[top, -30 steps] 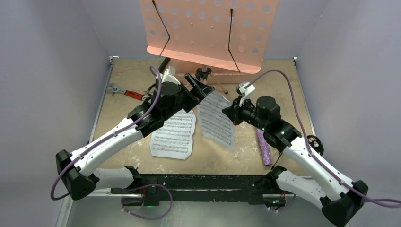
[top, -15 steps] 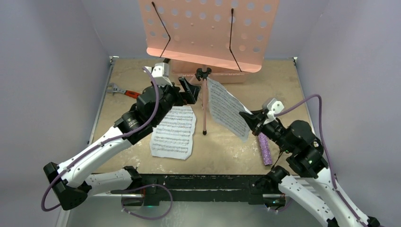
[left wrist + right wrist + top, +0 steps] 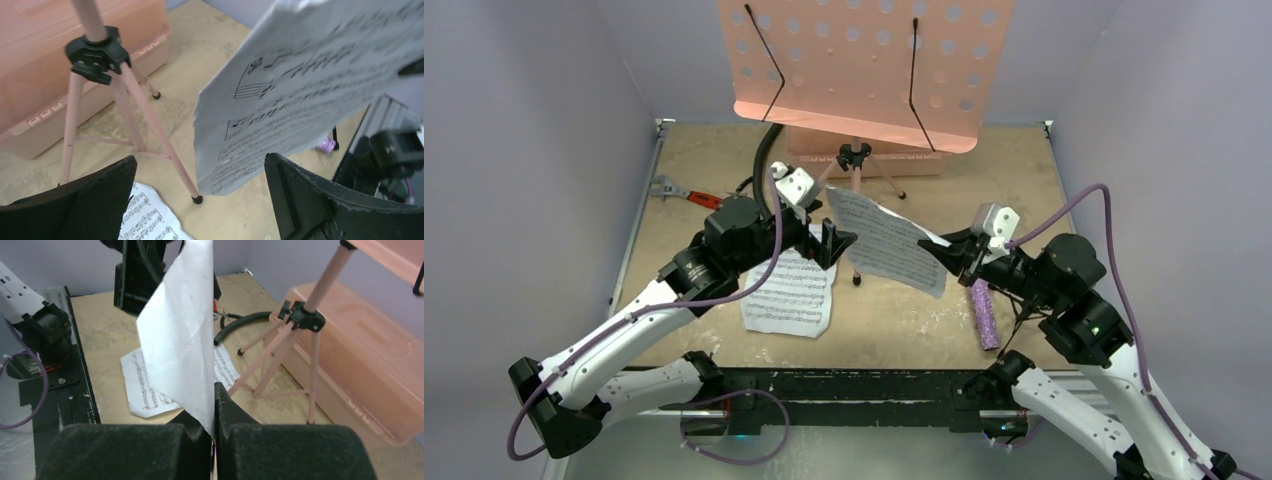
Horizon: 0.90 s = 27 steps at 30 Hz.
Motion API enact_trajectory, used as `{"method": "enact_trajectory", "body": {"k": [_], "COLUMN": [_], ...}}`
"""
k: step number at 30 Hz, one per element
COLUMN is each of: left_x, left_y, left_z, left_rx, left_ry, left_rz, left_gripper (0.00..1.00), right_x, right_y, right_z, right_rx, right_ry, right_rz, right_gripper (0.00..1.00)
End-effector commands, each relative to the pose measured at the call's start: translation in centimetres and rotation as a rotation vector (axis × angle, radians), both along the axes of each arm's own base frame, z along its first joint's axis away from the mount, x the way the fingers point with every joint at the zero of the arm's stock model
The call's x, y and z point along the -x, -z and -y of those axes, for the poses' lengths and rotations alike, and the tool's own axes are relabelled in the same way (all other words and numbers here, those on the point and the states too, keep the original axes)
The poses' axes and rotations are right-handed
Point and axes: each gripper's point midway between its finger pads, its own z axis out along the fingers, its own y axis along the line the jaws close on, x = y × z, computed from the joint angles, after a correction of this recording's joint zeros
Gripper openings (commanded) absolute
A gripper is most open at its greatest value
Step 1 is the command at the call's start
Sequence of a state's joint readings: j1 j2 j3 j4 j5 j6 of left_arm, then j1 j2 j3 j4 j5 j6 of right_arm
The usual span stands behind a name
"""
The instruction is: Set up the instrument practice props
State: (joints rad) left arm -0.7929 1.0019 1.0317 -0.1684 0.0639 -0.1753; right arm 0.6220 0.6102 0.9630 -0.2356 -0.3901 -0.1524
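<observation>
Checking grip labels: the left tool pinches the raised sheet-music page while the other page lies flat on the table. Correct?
No: the right tool pinches the raised sheet-music page, as the right wrist view shows; the left tool stands open. The other page lies flat on the table.

Two pages (image 3: 886, 245) (image 3: 792, 292), one stand (image 3: 864, 60), one microphone (image 3: 983, 312)

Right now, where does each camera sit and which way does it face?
Top external: above and behind the bases, looking down at table, left arm, right arm, music stand.
Left wrist: on the left arm, facing the sheet and stand legs; open left gripper frames it.
Right wrist: on the right arm, facing the left arm; right gripper shut on the sheet.
Shared: both wrist views show sheet, stand legs, pink box.
</observation>
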Motion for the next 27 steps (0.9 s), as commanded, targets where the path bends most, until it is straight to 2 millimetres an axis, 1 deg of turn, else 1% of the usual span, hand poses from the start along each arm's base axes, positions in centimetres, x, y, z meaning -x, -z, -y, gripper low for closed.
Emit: {"method": "enact_trajectory", "body": {"k": [1, 5, 10, 15, 18, 21, 27], "left_x": [2.5, 3.1, 3.7, 4.5, 5.0, 5.3, 5.3], "left_y": [-1.0, -0.9, -2.2, -3.0, -3.5, -3.9, -4.7], "left_z": [0.4, 0.3, 0.0, -0.2, -0.3, -0.6, -1.2], "left_rx": [-0.035, -0.023, 0.035, 0.08, 0.108, 0.124, 0.161], "left_ry": [0.174, 0.19, 0.194, 0.206, 0.213, 0.212, 0.181], "left_rz": [0.147, 0.149, 0.18, 0.175, 0.169, 0.17, 0.186], "left_gripper": [0.97, 0.96, 0.95, 0.93, 0.88, 0.86, 0.81], "right_x": [1.9, 2.0, 2.2, 1.9, 1.6, 1.7, 1.8], "right_y": [-3.2, -5.2, -7.5, -8.7, -8.9, -9.5, -11.5], "right_z": [-1.2, -1.8, -2.1, -2.5, -2.7, -2.9, -3.2], "right_rx": [-0.014, -0.041, -0.084, -0.097, -0.098, -0.118, -0.156], "right_ry": [-0.14, -0.168, -0.186, -0.194, -0.197, -0.208, -0.223], "right_rz": [0.081, 0.116, 0.142, 0.149, 0.15, 0.151, 0.175], "right_gripper": [0.0, 0.0, 0.0, 0.0, 0.0, 0.0, 0.0]}}
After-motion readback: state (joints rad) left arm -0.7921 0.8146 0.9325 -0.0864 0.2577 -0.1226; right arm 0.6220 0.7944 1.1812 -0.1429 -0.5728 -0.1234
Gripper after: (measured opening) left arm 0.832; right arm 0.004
